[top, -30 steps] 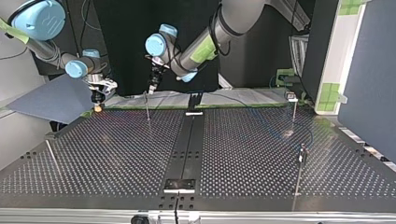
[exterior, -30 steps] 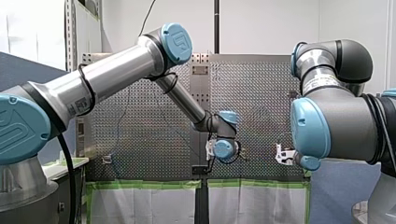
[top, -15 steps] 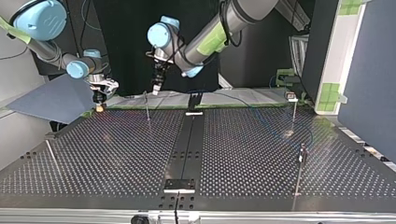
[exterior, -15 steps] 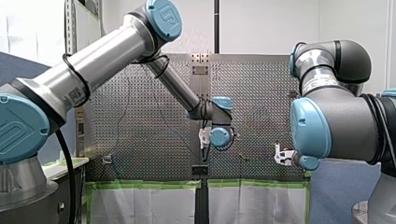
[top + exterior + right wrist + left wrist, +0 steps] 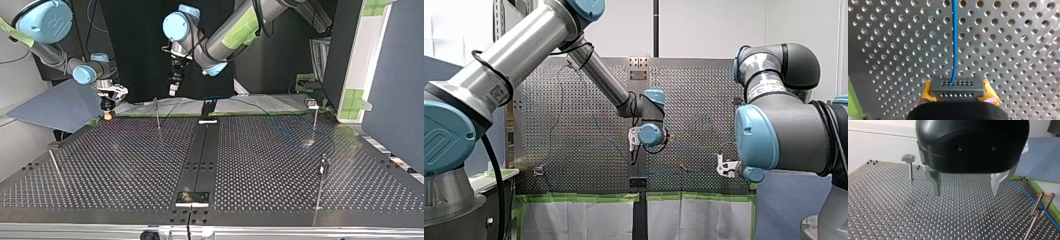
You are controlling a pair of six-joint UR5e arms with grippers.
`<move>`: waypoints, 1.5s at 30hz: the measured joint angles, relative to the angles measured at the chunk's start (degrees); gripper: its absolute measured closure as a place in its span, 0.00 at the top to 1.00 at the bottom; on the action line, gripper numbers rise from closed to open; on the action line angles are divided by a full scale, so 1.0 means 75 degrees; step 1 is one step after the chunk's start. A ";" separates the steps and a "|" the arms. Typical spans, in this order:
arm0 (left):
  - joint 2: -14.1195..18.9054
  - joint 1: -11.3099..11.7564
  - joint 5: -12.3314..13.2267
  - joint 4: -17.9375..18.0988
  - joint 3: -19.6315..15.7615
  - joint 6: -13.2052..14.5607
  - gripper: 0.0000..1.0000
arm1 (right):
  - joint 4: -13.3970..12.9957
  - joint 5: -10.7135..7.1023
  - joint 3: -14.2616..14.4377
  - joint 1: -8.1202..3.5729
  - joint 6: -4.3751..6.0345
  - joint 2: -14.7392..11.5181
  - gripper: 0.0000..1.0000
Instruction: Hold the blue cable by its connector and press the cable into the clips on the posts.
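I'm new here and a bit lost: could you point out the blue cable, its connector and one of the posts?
blue cable [image 5: 955, 37], right wrist view, midway along the strand.
connector [image 5: 957, 88], right wrist view, middle of its grey face.
post [image 5: 911, 171], left wrist view, its metal shaft.

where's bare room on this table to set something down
Top view: bare table between the slanted rod and the black centre strip, nearer than the thin post; also just right of the strip. Crowded further right, where the blue cable passes two posts.

blue cable [image 5: 955, 37] — straight | connector [image 5: 957, 88] — grey, held | posts [image 5: 157, 115] upright
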 joint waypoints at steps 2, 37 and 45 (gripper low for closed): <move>0.0175 -0.0003 0.0009 -0.0042 -0.0174 -0.0001 0.99 | 0.0000 0.0010 -0.0002 0.0012 0.0000 0.0002 0.00; 0.2873 -0.0003 0.0452 0.0192 -0.2872 -0.0261 0.99 | 0.0347 0.0335 -0.0007 0.0043 -0.0319 -0.0025 0.00; 0.3452 -0.0039 0.0537 0.0269 -0.3450 -0.0313 0.99 | 0.0629 0.0425 -0.0004 0.0072 -0.0338 -0.0307 0.00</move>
